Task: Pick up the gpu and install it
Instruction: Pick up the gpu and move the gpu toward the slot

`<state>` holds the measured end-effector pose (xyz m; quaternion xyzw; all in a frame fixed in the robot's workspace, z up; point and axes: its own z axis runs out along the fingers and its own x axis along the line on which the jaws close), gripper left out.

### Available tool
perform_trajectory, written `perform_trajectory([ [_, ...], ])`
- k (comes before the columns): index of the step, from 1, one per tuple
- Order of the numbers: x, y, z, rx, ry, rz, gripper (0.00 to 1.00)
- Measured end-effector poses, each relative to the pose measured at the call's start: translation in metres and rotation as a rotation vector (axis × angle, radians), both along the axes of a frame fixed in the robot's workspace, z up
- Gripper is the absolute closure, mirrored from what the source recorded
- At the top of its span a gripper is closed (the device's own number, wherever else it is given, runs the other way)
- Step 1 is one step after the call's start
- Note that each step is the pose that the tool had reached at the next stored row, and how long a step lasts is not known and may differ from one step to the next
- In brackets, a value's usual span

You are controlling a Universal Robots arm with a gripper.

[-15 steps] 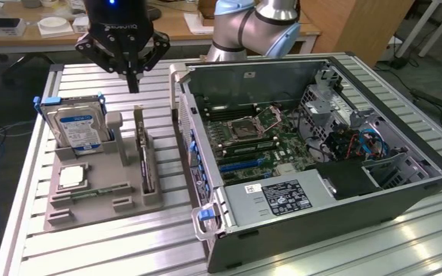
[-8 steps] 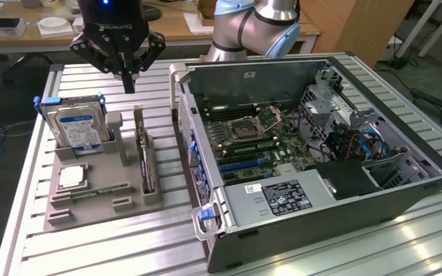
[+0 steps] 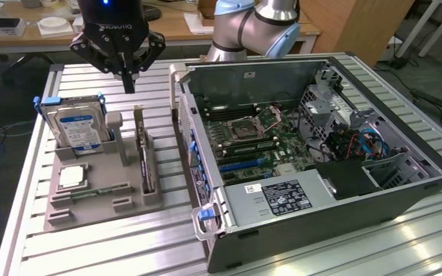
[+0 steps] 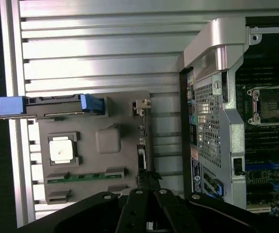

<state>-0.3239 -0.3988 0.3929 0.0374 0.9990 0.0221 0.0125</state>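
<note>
Approach step | black gripper [image 3: 129,86], fingers closed and empty, above thin dark upright gpu card [image 3: 145,158] | grasp needs fingers parted.

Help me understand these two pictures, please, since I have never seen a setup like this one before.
The machine is one robot arm ending in a black gripper. One picture comes from a camera off to the side; the other from a camera on the wrist, looking down. On the slatted metal table sit a grey holder tray and an open computer case. The tray carries a hard drive, a processor chip, a RAM stick and the gpu, a thin card standing on edge. The gripper hangs over the tray near the gpu, shut and holding nothing.
</note>
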Motion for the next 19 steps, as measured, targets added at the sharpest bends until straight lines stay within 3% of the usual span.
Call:
perform_trajectory([
  [6,0.0,0.0,0.0,0.0,0.0,0.0,0.89],
  [12,0.0,0.0,0.0,0.0,-0.0001,0.0,0.59],
  [15,-0.0005,0.0,-0.0001,0.0,-0.0002,0.0,0.53],
  [16,-0.0014,-0.0001,0.0,0.0,-0.0001,0.004,0.47],
  [19,-0.0022,-0.0007,0.0,0.0009,0.0001,0.028,0.47],
])
